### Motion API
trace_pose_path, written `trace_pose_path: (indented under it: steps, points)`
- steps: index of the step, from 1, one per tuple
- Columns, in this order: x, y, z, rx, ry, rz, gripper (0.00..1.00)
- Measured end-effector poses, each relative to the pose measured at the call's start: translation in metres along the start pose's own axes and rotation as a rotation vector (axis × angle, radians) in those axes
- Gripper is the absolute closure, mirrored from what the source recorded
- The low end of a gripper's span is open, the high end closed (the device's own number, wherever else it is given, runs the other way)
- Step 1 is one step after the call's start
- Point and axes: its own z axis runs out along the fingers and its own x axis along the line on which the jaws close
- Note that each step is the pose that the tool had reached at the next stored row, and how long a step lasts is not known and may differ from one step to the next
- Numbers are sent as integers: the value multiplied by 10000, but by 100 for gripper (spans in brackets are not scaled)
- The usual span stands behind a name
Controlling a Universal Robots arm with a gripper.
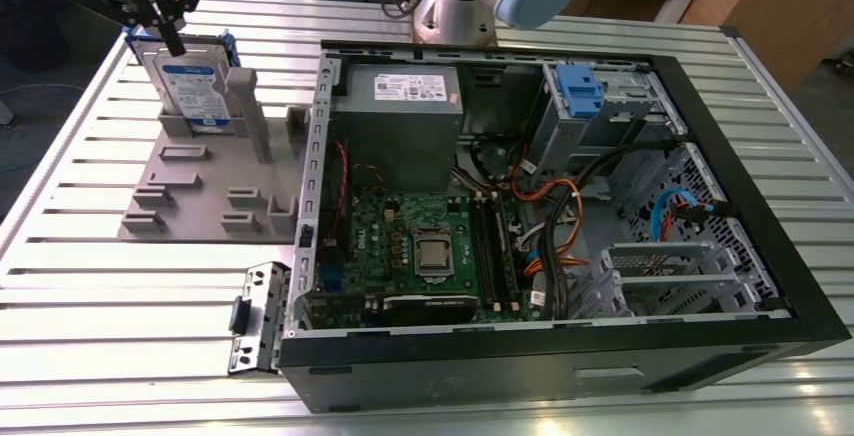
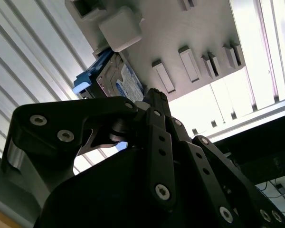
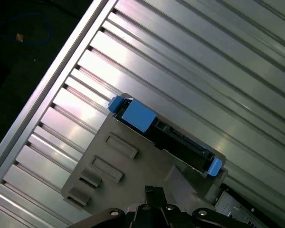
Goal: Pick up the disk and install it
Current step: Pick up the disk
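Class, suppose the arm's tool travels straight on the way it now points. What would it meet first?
Most likely the top edge of the silver rectangular blue-framed hard drive standing upright in the grey plastic holder; the tool hangs just above it, though depth is unclear.

No words or numbers can be read: the flat silver disk with a bright blue frame (image 1: 187,76) has a white-and-blue label (image 1: 196,96) and the big grey metal box (image 1: 394,131) has a white sticker (image 1: 414,87), but their print is too small to tell.
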Motion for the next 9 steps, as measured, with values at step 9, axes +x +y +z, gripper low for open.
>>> trace_pose_path:
  steps: [9]
  points:
    - [0,0,0,-15,1,-512,90]
